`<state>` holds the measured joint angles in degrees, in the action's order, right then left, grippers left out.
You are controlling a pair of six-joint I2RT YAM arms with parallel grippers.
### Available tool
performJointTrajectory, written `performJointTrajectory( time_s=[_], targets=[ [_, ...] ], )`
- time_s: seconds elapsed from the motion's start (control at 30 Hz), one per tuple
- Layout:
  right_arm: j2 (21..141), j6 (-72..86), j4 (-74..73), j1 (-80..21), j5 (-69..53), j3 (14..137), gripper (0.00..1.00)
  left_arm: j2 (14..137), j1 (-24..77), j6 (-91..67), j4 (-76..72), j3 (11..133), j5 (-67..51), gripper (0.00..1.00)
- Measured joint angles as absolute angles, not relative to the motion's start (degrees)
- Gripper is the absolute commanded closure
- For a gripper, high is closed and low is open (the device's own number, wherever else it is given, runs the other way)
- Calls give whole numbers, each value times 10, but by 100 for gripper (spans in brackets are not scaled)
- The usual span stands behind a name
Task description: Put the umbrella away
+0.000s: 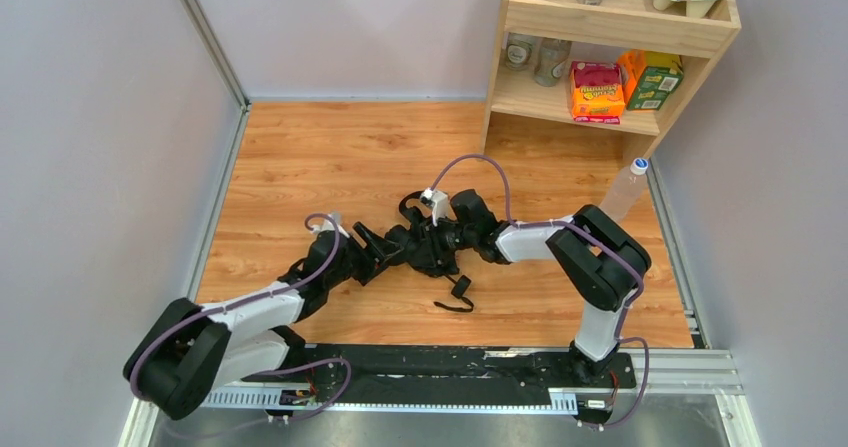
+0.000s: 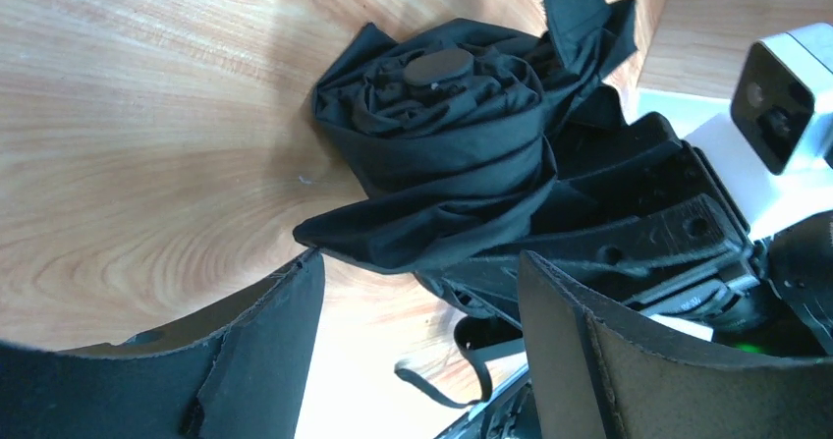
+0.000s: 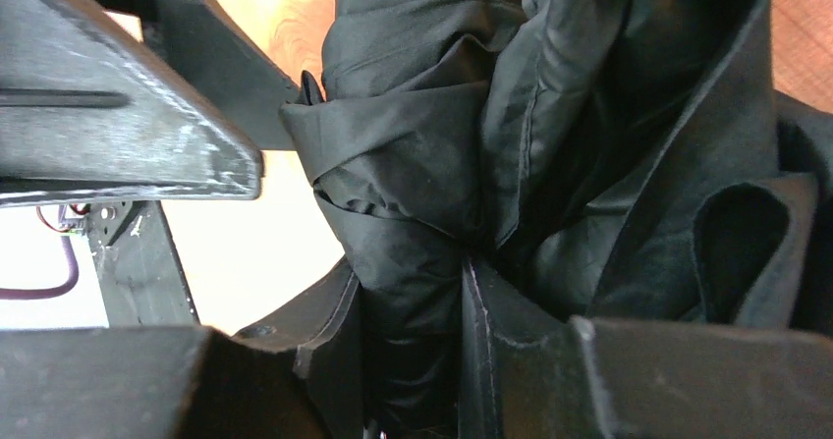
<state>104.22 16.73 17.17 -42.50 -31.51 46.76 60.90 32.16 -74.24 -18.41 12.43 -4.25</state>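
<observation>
The umbrella (image 1: 428,244) is a black rolled fabric bundle lying on the wooden table at its middle, between the two grippers. Its wrist strap (image 1: 457,294) trails toward the near edge. In the left wrist view the rolled end with its round cap (image 2: 439,66) faces the camera. My left gripper (image 1: 372,250) is open just left of the bundle, its fingers (image 2: 265,341) apart with nothing between them. My right gripper (image 1: 447,235) is shut on the umbrella fabric (image 3: 413,292), which is pinched between its fingers (image 3: 491,331). The shaft and handle are hidden.
A wooden shelf (image 1: 610,27) at the back right holds boxes, jars and cups. A clear plastic bottle (image 1: 625,189) stands by the shelf's foot, close to the right arm. Grey walls and metal rails bound the table on the left, back and right.
</observation>
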Motion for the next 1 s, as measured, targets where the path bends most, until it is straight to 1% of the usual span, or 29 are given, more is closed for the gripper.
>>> performJointTrajectory(
  time_s=[0.27,0.7,0.73,0.8,0.83,0.87,0.9,0.93,1.0],
  targets=[
    [1051,161,134,-416,-340,491,100,755,327,-768,-289,147,-67,22],
    [1088,156,90,-383,-412,538,100,862,338,-773,-368,182,-48,21],
    [1092,156,89,-379,-415,543,100,870,337,-773,-374,185,-46,23],
    [1098,156,86,-373,-422,550,100,888,337,-779,-390,189,-43,35],
    [1100,156,85,-371,-425,552,100,894,337,-781,-397,190,-42,46],
    [1103,157,83,-369,-429,554,100,900,337,-784,-401,191,-42,50],
    [1105,157,82,-368,-432,556,100,909,337,-792,-413,191,-42,56],
    [1106,159,82,-367,-432,557,98,911,337,-793,-415,191,-43,58],
    [1106,163,80,-364,-431,558,88,924,337,-800,-431,191,-44,63]
  ],
)
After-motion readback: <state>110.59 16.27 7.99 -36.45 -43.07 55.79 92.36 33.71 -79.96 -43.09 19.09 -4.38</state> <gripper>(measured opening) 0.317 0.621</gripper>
